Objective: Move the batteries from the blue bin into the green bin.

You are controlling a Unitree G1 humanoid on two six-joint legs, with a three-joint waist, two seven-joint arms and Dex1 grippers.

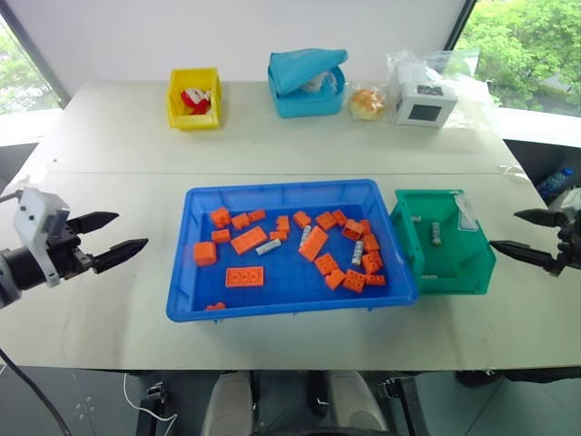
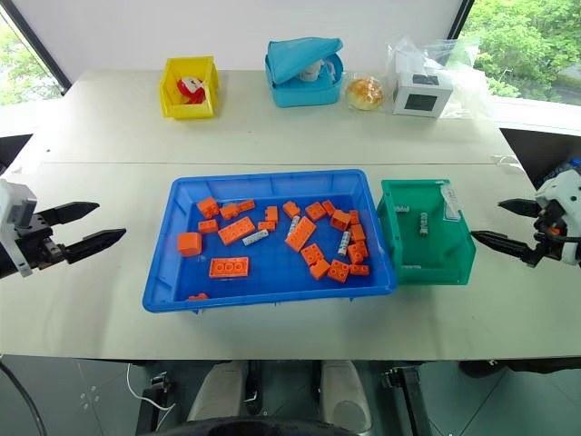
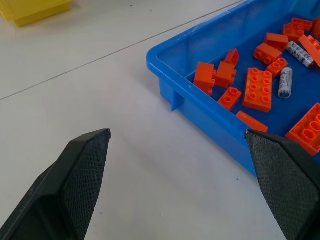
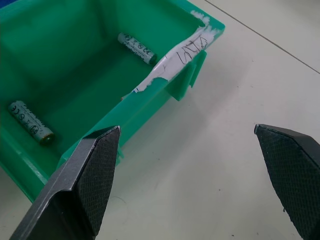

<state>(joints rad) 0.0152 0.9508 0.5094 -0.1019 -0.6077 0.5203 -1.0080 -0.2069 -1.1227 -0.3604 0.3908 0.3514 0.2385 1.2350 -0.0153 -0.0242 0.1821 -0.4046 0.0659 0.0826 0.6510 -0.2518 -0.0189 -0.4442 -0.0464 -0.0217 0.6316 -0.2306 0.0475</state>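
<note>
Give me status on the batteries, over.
Left gripper and right gripper open, empty, outside the bins. Three batteries in green bin; three left in blue bin among orange bricks.

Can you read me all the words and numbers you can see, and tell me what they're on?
None can be read.
White tape on the green bin: handwritten black scribble, not legible.
Batteries in the green bin: small printed marks, too small to read.
Batteries in the blue bin: dark markings, too blurred to read.
White box at the back: no lettering readable.
</note>
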